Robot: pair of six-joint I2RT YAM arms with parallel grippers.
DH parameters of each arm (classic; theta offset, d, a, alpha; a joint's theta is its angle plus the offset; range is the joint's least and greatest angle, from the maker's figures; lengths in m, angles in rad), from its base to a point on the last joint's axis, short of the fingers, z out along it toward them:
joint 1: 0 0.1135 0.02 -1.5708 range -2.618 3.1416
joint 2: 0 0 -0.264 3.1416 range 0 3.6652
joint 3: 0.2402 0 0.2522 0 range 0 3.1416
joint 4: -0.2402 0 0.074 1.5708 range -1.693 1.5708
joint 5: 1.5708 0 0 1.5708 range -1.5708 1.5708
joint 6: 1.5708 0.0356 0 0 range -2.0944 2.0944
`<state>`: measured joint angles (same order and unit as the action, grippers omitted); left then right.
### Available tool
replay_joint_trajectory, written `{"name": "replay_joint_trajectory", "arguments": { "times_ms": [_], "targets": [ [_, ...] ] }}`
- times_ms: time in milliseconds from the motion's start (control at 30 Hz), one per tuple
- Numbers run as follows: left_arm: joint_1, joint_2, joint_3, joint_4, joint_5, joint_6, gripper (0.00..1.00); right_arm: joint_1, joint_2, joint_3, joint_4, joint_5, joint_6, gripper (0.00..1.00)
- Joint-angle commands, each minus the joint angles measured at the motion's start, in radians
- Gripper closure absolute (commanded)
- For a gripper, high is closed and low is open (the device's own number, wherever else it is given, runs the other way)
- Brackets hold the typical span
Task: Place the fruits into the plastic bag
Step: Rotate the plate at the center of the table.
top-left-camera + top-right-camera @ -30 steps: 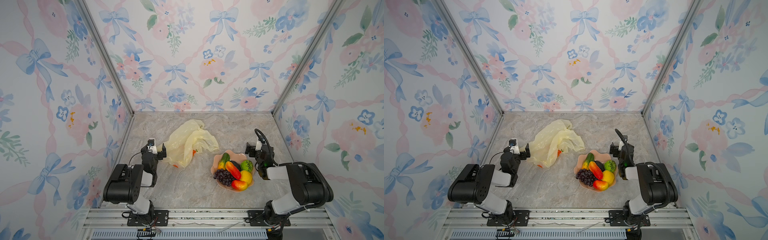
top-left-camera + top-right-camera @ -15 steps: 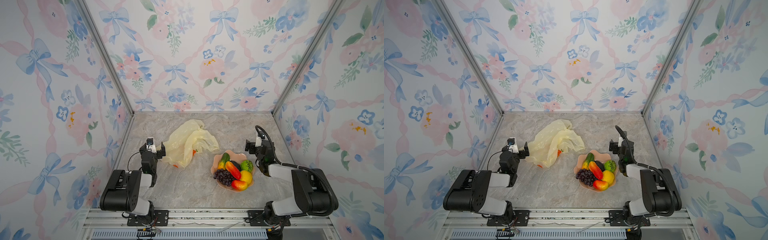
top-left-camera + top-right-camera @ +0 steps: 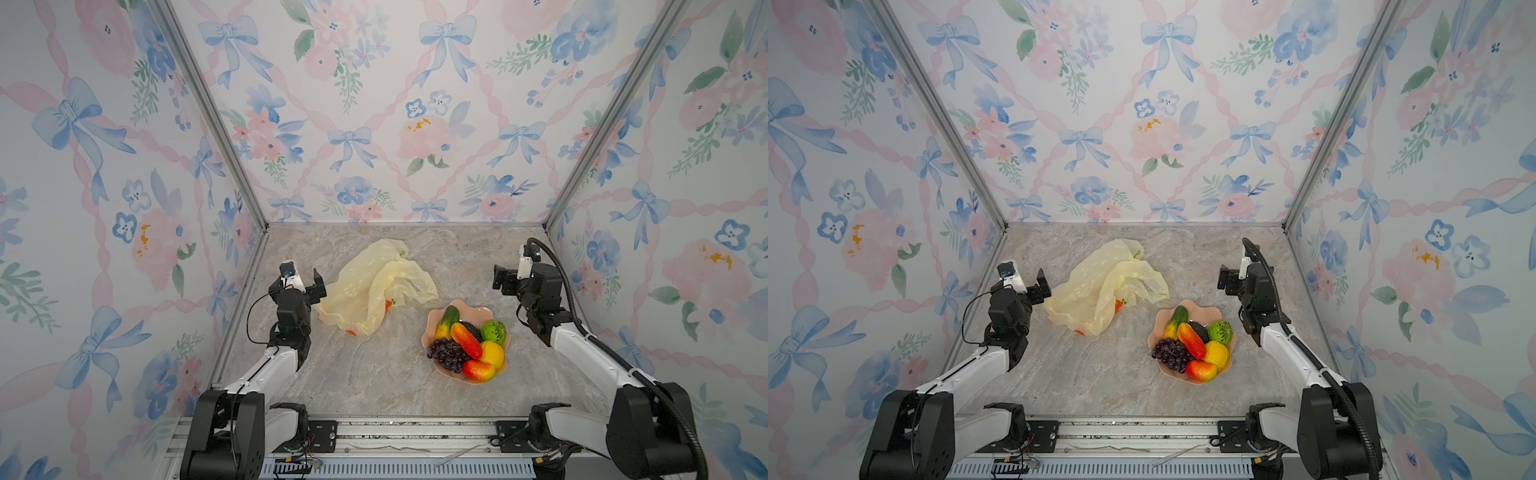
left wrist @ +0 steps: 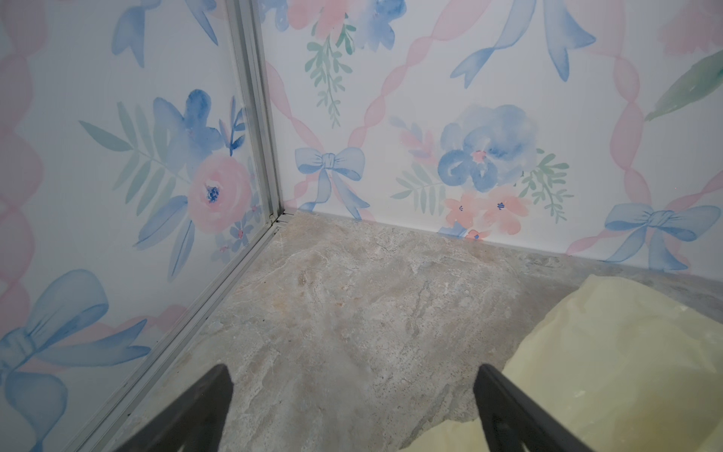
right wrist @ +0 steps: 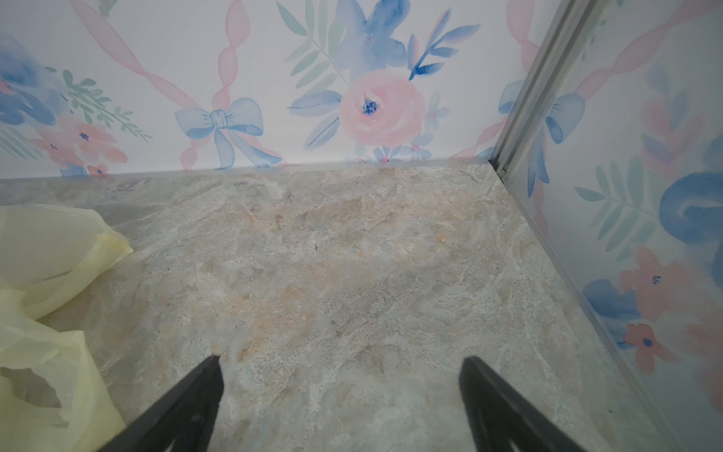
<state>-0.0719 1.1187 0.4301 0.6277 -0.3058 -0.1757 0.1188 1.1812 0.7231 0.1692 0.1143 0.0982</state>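
The plastic bag (image 3: 378,286) (image 3: 1104,286) lies crumpled, pale yellow, on the marble floor left of centre. The fruits sit in a pink bowl (image 3: 478,310): grape bunch (image 3: 446,354), cucumber shape (image 3: 446,321), mango (image 3: 465,338), lemon (image 3: 492,353), bumpy green ball (image 3: 493,331) and a dark avocado (image 3: 471,328). My left gripper (image 3: 300,283) (image 4: 352,387) hangs open just left of the bag's edge (image 4: 606,371), holding nothing. My right gripper (image 3: 515,277) (image 5: 340,375) hangs open behind the bowl's right side, over bare floor, with the bag (image 5: 47,274) off to one side.
Floral walls close the workspace at left, back and right, with metal corner posts (image 3: 216,124) (image 3: 602,124). A second mango (image 3: 478,370) lies at the bowl's front. The arm bases stand on the rail (image 3: 382,432) at the front edge.
Both arms have unfolded from their bases, and both grippers now sit slightly higher and farther back. The jaws stayed open. Bag, bowl and fruits have not moved.
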Motion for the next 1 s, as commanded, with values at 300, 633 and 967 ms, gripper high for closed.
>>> {"name": "replay_joint_trajectory", "arguments": {
  "times_ms": [300, 633, 967],
  "targets": [
    [-0.009, -0.145, 0.348, -0.612, 0.091, -0.252, 0.02, 0.022, -0.149, 0.282, -0.570, -0.170, 0.203, 0.04],
    [-0.114, -0.109, 0.548, -0.834, 0.494, -0.418, 0.02, 0.028, -0.123, 0.531, -1.010, -0.272, 0.329, 0.04],
    [-0.419, 0.129, 0.597, -0.853, 0.721, -0.570, 0.02, -0.024, -0.238, 0.430, -1.255, -0.277, 0.520, 0.04]
  ]
}}
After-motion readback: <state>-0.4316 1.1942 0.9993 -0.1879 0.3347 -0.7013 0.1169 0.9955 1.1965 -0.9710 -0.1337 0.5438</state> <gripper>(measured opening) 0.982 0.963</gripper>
